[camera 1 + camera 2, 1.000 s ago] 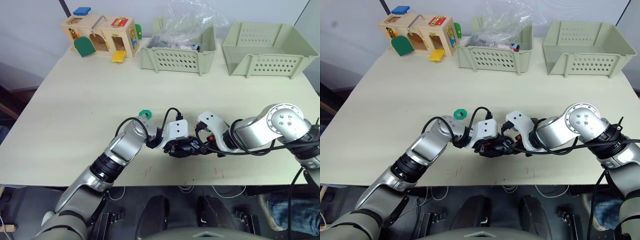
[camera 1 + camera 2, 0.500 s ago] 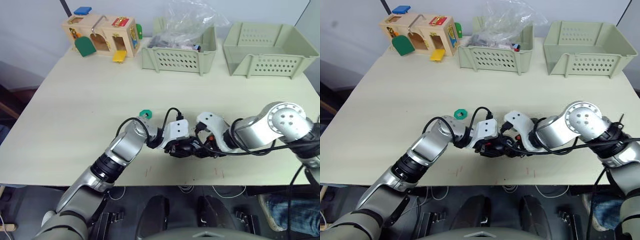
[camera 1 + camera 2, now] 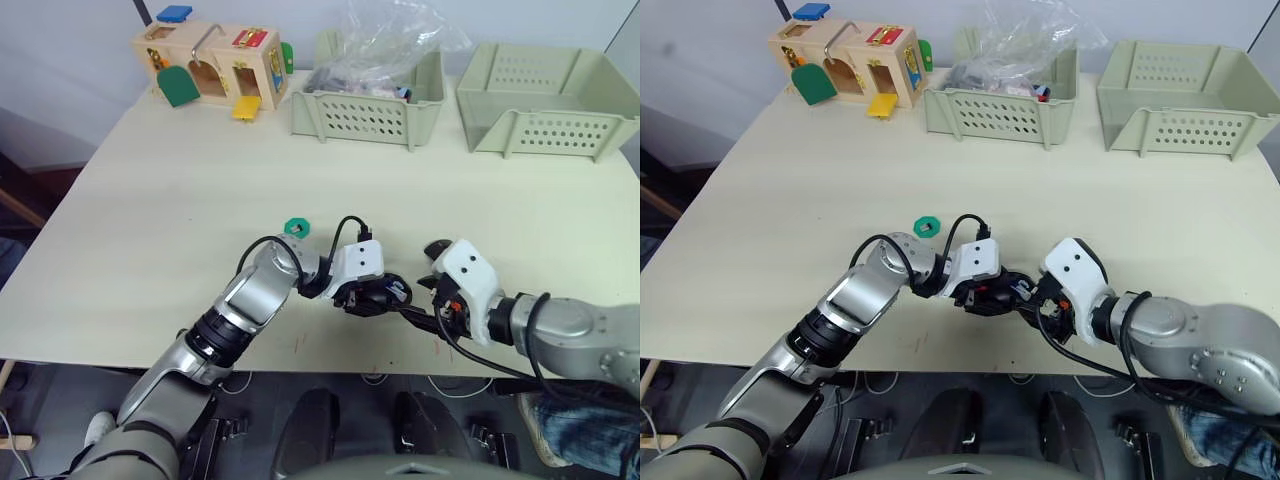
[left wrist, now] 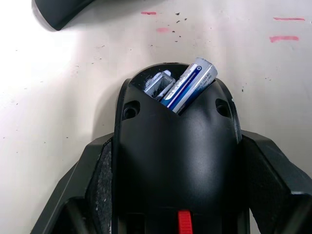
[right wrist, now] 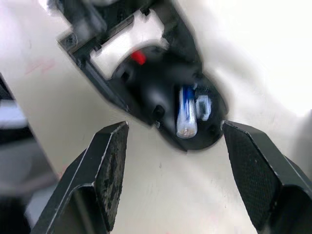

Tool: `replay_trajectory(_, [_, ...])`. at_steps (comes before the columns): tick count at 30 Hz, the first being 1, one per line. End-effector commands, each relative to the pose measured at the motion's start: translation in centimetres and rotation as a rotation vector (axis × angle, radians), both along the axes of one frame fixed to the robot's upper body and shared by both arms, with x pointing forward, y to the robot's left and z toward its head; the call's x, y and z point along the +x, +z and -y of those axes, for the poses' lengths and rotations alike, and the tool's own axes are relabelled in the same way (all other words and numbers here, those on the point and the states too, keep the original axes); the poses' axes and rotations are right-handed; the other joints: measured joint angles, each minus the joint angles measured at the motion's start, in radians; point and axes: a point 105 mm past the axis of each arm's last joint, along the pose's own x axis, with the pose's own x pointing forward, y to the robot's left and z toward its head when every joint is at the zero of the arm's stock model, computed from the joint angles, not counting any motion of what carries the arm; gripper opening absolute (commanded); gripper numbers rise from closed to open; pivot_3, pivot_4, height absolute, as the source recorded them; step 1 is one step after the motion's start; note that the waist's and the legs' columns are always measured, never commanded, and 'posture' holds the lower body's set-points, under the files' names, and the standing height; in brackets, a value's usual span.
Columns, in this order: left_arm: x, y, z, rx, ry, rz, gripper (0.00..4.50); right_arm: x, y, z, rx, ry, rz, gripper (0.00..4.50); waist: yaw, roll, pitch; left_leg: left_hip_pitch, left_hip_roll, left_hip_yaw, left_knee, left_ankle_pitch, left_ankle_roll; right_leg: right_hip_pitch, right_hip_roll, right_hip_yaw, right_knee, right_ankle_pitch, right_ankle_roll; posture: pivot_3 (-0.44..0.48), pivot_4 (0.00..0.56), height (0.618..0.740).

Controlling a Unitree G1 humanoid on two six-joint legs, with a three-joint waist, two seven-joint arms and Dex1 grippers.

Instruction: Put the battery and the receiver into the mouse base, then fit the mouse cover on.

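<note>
The black mouse base (image 4: 178, 146) rests on the table near its front edge, and my left gripper (image 3: 375, 295) is shut on it with a finger (image 4: 97, 170) pressed to each side. The blue-and-silver battery (image 4: 190, 85) lies tilted in the base's open recess, one end sticking out over the rim. Beside it in the same recess sits the small silver receiver (image 4: 158, 85). My right gripper (image 5: 175, 127) hangs open close to the base (image 5: 151, 83), with nothing between its fingers. The mouse cover is out of view.
A flat green disc (image 3: 296, 227) lies just behind my left arm. At the back stand a wooden toy box (image 3: 213, 65), a basket holding a plastic bag (image 3: 365, 105) and an empty basket (image 3: 545, 100). The table's front edge (image 3: 330, 372) is close.
My right gripper has opened and risen a little beside the mouse base. The left gripper still holds the base. The camera has shifted a little.
</note>
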Motion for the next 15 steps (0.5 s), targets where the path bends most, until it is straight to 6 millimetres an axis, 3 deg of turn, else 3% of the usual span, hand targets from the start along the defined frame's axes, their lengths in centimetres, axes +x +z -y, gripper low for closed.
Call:
replay_trajectory(1, [-0.4,-1.7,-0.3,0.04,0.006,-0.05,2.92,-0.8,0.3,0.1,0.075,0.066,0.093,3.16,0.0,0.0,0.0,0.0,0.0,-0.001,0.0,0.0,0.0,0.0,0.0,-0.001,0.0,0.0,0.0,0.0,0.15,0.74])
replay_trajectory(8, [-0.6,-2.0,-0.6,0.077,0.003,-0.038,2.92,-0.1,-0.2,0.6,0.2,-0.01,0.27,3.16,-0.001,0.0,-0.001,0.001,0.0,-0.002,0.001,0.0,-0.001,0.001,0.002,-0.001,0.001,0.0,0.0,0.0,0.15,0.74])
replay_trajectory(11, [-0.8,-2.0,-0.7,0.081,0.002,-0.044,2.92,-0.5,-1.6,0.3,0.183,0.058,0.257,3.16,-0.004,0.001,-0.001,0.001,0.0,-0.001,0.001,0.0,-0.001,0.001,0.003,0.0,0.001,0.0,0.0,0.0,0.15,0.74])
replay_trajectory(15, [-1.0,-2.1,-0.7,0.085,0.001,-0.046,2.92,0.6,-1.8,-0.4,0.278,0.062,0.307,3.16,-0.007,0.001,-0.001,0.001,0.0,-0.001,0.001,0.0,-0.001,0.001,0.004,0.0,0.001,0.0,0.0,0.0,0.15,0.74])
